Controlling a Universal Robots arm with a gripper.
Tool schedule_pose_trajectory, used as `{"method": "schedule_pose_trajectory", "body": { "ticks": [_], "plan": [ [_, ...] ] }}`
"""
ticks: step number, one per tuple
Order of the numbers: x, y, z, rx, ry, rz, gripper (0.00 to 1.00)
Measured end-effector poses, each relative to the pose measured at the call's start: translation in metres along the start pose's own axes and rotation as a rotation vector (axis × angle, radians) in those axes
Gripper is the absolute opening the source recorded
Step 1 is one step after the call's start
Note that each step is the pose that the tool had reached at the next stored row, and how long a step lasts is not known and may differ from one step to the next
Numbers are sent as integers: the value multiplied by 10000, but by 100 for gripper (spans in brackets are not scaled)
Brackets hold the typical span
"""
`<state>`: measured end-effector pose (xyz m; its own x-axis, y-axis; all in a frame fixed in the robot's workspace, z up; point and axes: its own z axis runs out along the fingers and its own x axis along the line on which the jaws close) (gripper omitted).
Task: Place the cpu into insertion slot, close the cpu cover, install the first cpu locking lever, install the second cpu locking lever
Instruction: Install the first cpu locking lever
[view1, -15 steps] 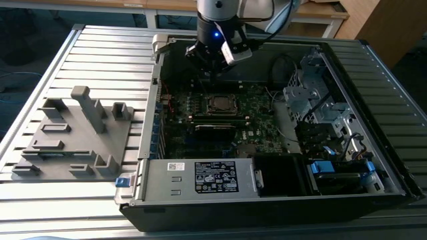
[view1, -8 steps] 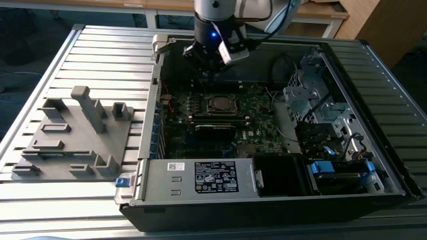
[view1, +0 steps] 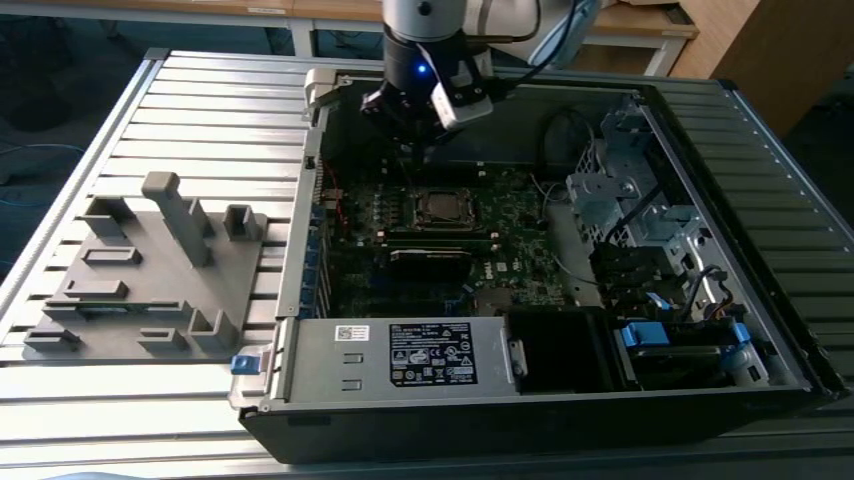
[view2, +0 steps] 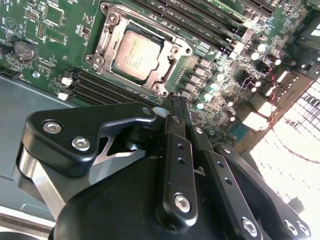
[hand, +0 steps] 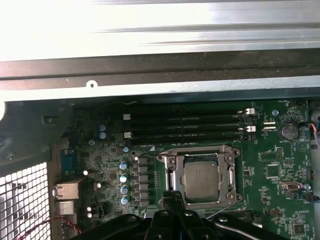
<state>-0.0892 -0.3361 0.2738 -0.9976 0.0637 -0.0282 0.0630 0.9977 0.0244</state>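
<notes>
The cpu (hand: 201, 179) (view2: 137, 56) lies flat in its socket on the green motherboard, its silver-grey top showing in both wrist views and in the exterior view (view1: 441, 207). The cpu cover (hand: 231, 175) (view2: 107, 40), a shiny metal frame, lies down around it. A thin wire locking lever (hand: 221, 210) runs slanted along the socket edge nearest my fingers. My gripper (view2: 175, 100) (hand: 172, 197) (view1: 408, 158) hangs just above the board beside that edge, shut with nothing between the fingers.
Black memory slots (hand: 185, 127) run along the far side of the socket. The case walls (view1: 314, 200), a drive cage (view1: 627, 190) and the power supply box (view1: 400, 355) ring the board. A grey fixture (view1: 147, 270) sits outside the case on the exterior view's left.
</notes>
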Motion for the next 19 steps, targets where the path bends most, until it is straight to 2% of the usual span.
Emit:
{"method": "schedule_pose_trajectory", "body": {
  "ticks": [19],
  "plan": [
    [143, -9, -1, -2, -33, 0, 11]
  ]
}}
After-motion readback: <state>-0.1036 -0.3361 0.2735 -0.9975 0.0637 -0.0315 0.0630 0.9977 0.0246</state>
